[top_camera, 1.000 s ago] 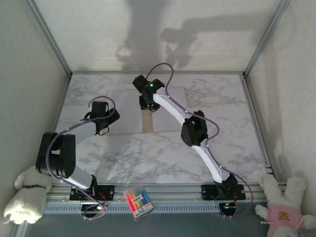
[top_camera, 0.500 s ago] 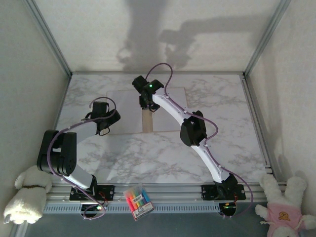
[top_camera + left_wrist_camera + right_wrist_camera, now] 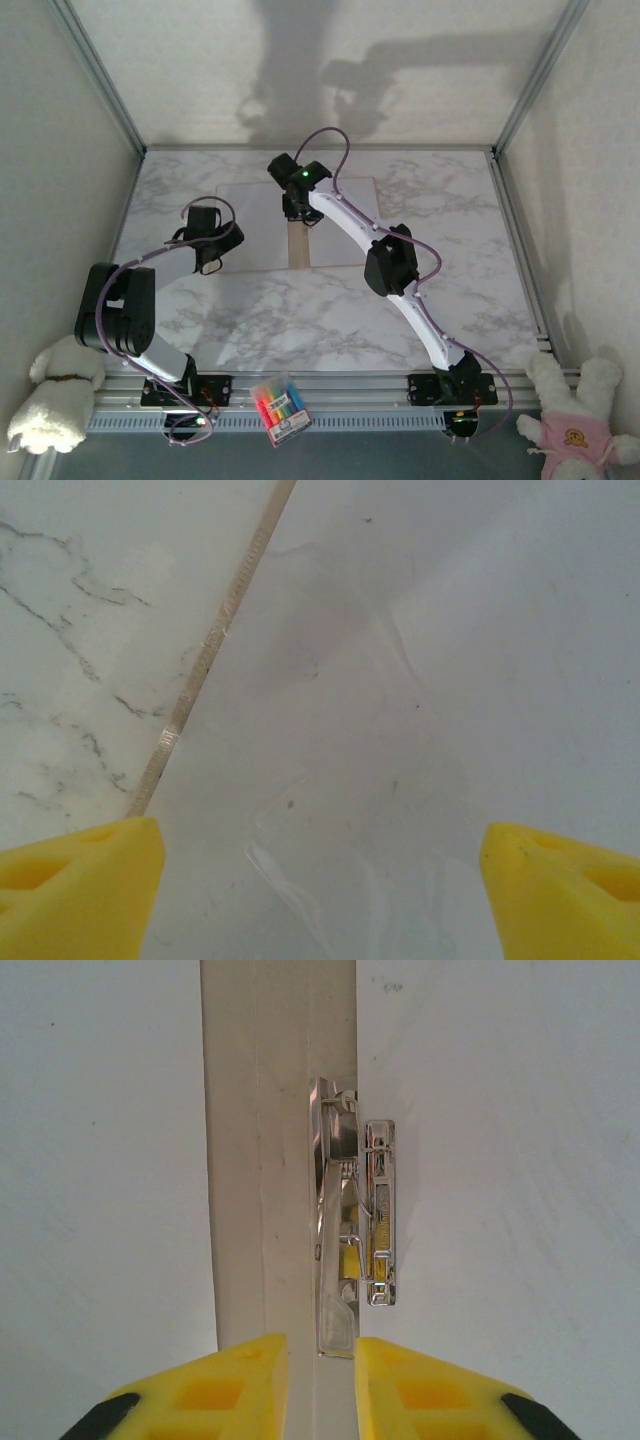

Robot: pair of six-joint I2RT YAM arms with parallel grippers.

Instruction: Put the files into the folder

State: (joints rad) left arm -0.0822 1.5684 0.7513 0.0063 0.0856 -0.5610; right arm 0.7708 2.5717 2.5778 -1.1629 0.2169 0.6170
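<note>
Left end effector [image 3: 320,830], the nearer of the two: jaws wide apart, nothing in them, hanging over the files [image 3: 450,630] left of the bare middle strip of the folder [image 3: 255,1160]. Same posture as a second ago. Left of that sheet runs a thin brown line of folder edge, then bare bench [image 3: 70,630].

Right end effector [image 3: 320,1352], farther out, over the strip itself: jaws have drawn in to a narrow gap, and the arm's elbow has eased slightly toward the strip. The near end of a metal clip [image 3: 345,1220] sits at that gap. The clip lies along the strip's right edge, against the right-hand sheet. The folder lies open and flat, with white sheets on both sides of the strip.

Reading: the closing looks aimed at the clip, so the step in hand is probably working the clip, not moving paper. The files lie on the leaves, and the folder is not yet shut.

Hard to make out:
- Whether the pads touch the clip; contact not visible.
- What the clip pins, if anything.
- A glossy wrinkled patch [image 3: 350,780] on the left sheet: clear sleeve or creases, cannot tell.
- From above, the right wrist covers the strip's far end.
- Sheet count unknown.
</note>
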